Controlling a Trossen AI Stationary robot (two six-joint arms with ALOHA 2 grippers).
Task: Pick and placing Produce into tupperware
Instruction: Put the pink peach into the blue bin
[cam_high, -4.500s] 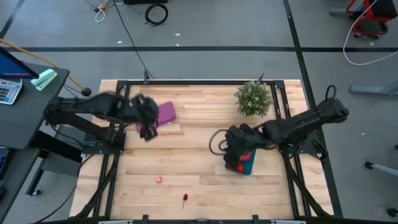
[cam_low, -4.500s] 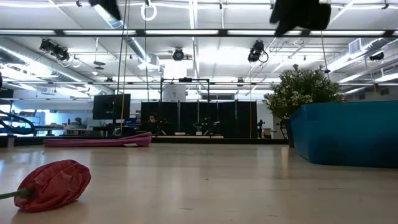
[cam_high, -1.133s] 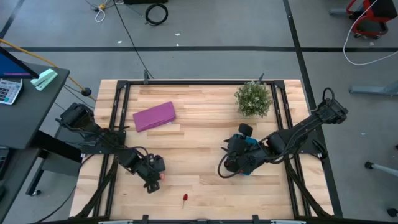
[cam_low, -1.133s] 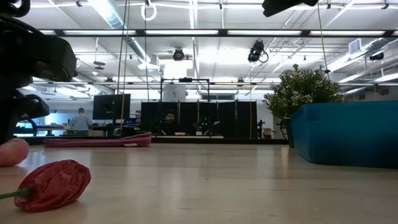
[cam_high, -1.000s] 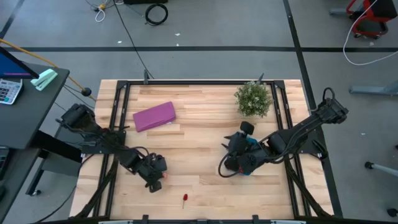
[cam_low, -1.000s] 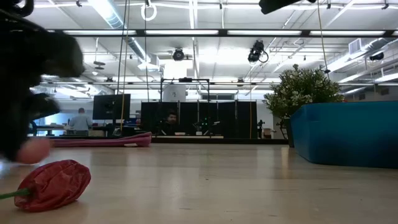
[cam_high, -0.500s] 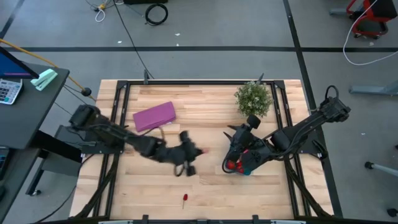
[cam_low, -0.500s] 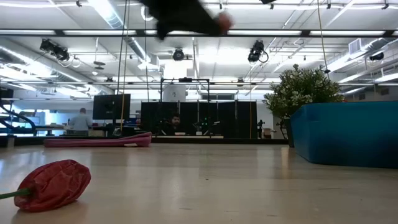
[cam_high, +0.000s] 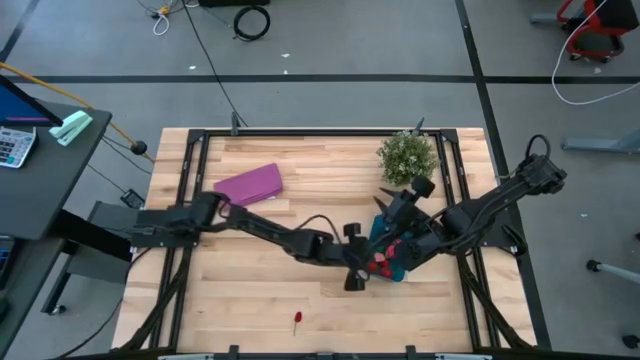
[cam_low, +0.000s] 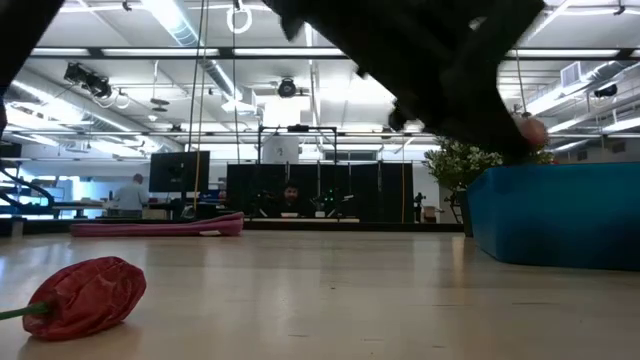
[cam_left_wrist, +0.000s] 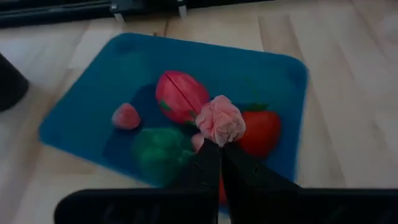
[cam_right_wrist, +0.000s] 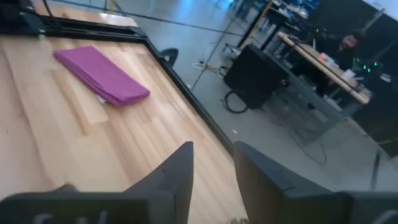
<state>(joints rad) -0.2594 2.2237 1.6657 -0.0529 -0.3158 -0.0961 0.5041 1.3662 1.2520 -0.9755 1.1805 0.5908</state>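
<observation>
Robotics lab, open hall, ceiling strip lights (cam_low: 180, 25), desks with monitors (cam_low: 180, 170), floor cables (cam_high: 251, 20)

Teal tupperware (cam_left_wrist: 283, 93) holds red, pink, green produce (cam_left_wrist: 181, 94); red pepper (cam_low: 88, 296) on table.

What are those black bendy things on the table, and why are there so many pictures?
They are two robot arms. One camera looks down from the ceiling, one sits low on the table, and one rides on each arm's wrist. The left tool is pinching a pink toy fruit above the blue tupperware, which already holds red, pink and green toy food. The right tool waits beside the box, fingers apart. On the wooden table lie a red toy pepper, a purple flat thing and a little plant.
</observation>
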